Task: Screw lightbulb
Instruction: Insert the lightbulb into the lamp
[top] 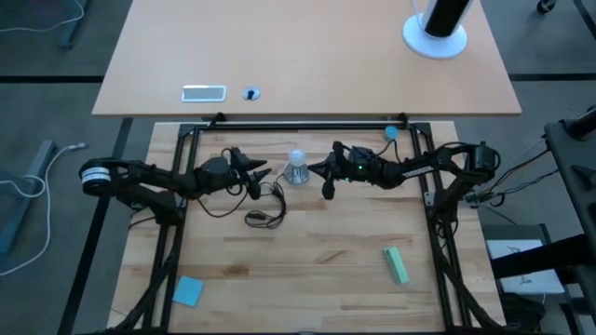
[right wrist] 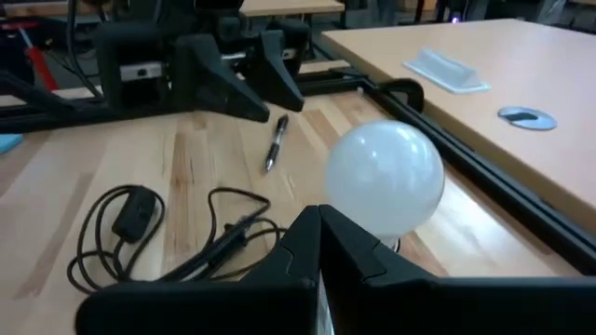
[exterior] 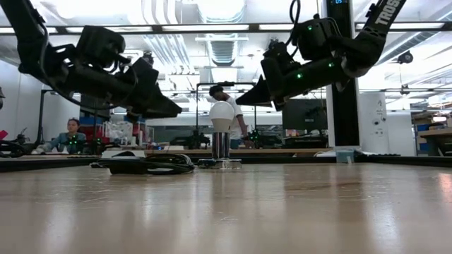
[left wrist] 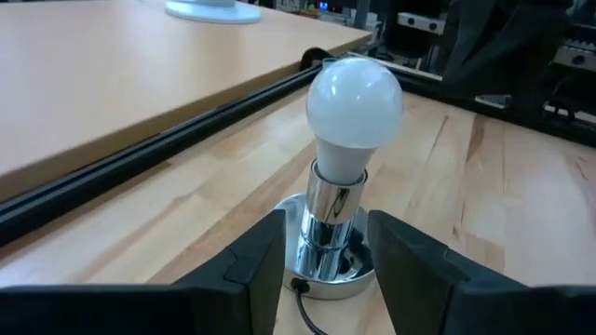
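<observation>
While the lightbulb (left wrist: 354, 102) stood upright in its silver socket (left wrist: 326, 256) between both arms, the left tool (left wrist: 321, 256) hung spread just before it, the right tool (right wrist: 319, 244) pressed together beside it

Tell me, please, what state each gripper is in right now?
Left gripper: open, fingers just short of the socket, holding nothing.
Right gripper: closed, empty, beside the lightbulb.
</observation>
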### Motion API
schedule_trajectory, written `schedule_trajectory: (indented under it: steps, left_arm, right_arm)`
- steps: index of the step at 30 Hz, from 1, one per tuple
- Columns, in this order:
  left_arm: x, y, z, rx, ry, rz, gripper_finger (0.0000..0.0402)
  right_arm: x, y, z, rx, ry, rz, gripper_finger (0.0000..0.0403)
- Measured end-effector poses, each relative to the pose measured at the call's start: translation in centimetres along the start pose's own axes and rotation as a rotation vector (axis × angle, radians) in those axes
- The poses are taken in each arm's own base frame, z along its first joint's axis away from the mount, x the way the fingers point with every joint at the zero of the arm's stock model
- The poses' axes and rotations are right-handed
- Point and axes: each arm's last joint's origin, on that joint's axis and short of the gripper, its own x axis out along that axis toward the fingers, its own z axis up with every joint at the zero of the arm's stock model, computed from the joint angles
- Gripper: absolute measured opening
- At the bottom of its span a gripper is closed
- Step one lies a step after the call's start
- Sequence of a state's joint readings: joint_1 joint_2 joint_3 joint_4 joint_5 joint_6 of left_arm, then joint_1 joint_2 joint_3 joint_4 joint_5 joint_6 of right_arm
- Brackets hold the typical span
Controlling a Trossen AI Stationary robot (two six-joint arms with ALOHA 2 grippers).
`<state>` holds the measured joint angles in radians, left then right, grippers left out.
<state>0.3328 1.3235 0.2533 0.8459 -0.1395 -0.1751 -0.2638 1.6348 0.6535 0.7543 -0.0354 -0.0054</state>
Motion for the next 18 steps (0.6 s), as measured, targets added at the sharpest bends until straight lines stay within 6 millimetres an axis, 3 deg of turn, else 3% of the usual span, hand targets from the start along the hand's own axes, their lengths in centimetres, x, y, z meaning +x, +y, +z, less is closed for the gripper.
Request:
schedule_trajectory:
  steps: [18]
  left_arm:
    - [0.26, 0.01, 0.01, 0.006, 0.003, 0.012, 0.0118]
  right_arm:
    - [0.08, -0.16, -0.09, 0.020, 0.000, -0.028, 0.0000]
